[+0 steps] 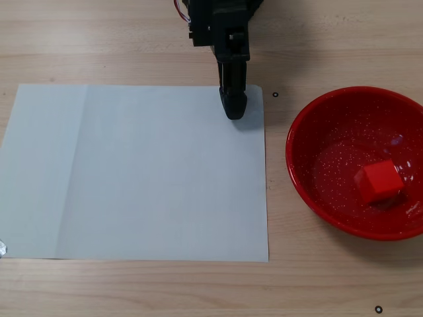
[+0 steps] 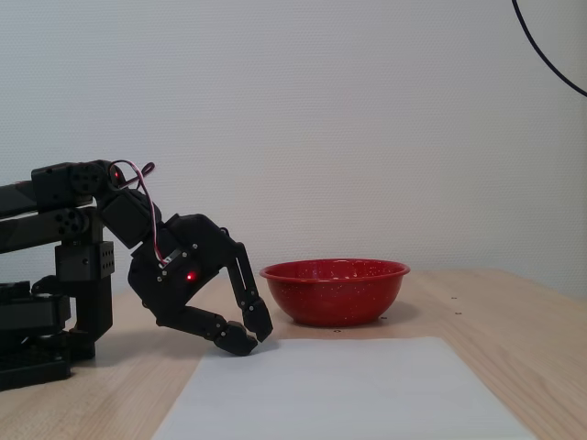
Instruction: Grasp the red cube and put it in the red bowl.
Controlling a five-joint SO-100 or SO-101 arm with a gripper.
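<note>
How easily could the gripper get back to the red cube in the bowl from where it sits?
Probably yes: the gripper is empty at the paper's far corner, and the red cube lies uncovered in the open red bowl; only the rim needs clearing.

A plain hobby or lab bench — pale wood counter (image 1: 132, 39), bare white wall (image 2: 321, 119) (one dangling black cable (image 2: 548, 57)), nothing domestic.

The large round red bowl (image 1: 310, 191) looks glossy, like enamelled metal, with fine white speckles and bright glints inside. The small red cube (image 1: 378, 181) has matte, smooth faces. The pale sheet of paper (image 1: 132, 178) is flat and matt with faint fold lines. The light wooden table (image 1: 99, 39) shows smooth grain. The black gripper (image 2: 248, 335) looks like matt plastic.
</note>
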